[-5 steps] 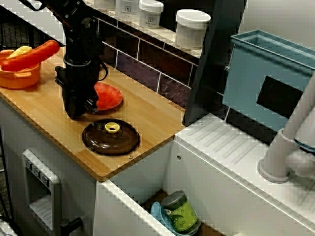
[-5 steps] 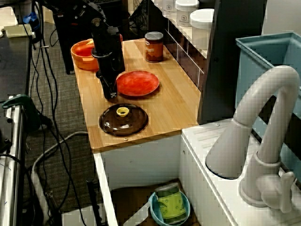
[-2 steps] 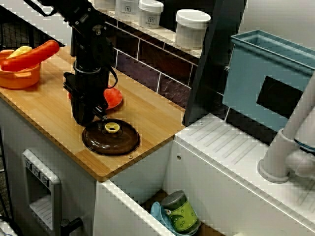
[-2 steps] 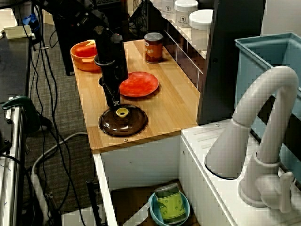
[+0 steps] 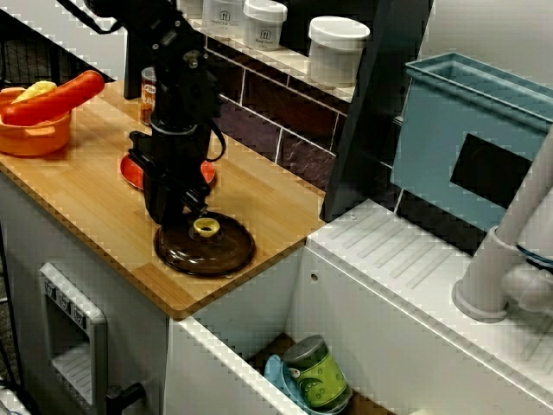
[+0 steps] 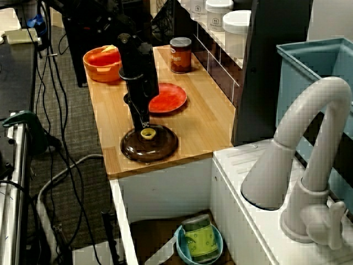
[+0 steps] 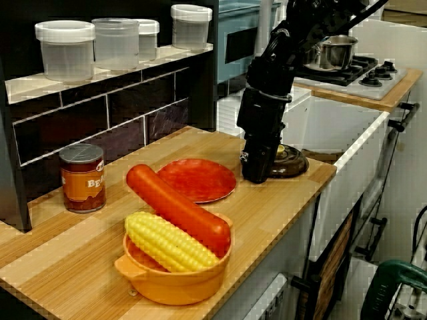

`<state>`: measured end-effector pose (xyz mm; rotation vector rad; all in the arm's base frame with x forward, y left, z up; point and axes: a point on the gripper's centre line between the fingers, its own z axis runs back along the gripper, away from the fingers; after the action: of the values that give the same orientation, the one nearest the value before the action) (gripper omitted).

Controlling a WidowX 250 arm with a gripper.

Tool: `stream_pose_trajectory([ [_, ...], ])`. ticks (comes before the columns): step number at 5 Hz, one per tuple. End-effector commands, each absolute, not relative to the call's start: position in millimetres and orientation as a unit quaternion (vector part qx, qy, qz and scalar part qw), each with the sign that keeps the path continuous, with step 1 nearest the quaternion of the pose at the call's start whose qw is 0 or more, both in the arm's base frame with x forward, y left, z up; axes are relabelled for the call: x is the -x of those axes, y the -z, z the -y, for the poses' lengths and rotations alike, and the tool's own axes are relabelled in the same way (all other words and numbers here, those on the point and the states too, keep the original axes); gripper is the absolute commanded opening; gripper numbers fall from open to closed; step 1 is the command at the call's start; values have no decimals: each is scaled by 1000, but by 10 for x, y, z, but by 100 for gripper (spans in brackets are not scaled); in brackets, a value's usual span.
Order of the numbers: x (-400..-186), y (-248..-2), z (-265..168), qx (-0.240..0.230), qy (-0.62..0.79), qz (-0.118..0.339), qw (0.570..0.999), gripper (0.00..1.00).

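Low and left of centre in the view across the counter, the brown lid [image 5: 205, 251] lies flat near the front edge of the wooden counter [image 5: 112, 238], where a sideways nudge could slide it off. Just behind, the gripper [image 5: 188, 210] stands at the lid's yellow knob [image 5: 206, 227], its opening and any hold impossible to tell; an off-centre pinch might slip and knock the red plate [image 6: 168, 99] beyond.

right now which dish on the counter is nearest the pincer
The brown lid with the yellow knob: the pincer is at it; red plate and orange bowl lie farther.
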<state>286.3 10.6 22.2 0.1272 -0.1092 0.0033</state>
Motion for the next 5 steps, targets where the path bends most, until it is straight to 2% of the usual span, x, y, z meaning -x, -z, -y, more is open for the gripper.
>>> stream_pose_trajectory([
  [1,-2918,-314,146,-51,6,34,998,0],
  [5,-2884,-348,438,-44,18,14,999,0],
])
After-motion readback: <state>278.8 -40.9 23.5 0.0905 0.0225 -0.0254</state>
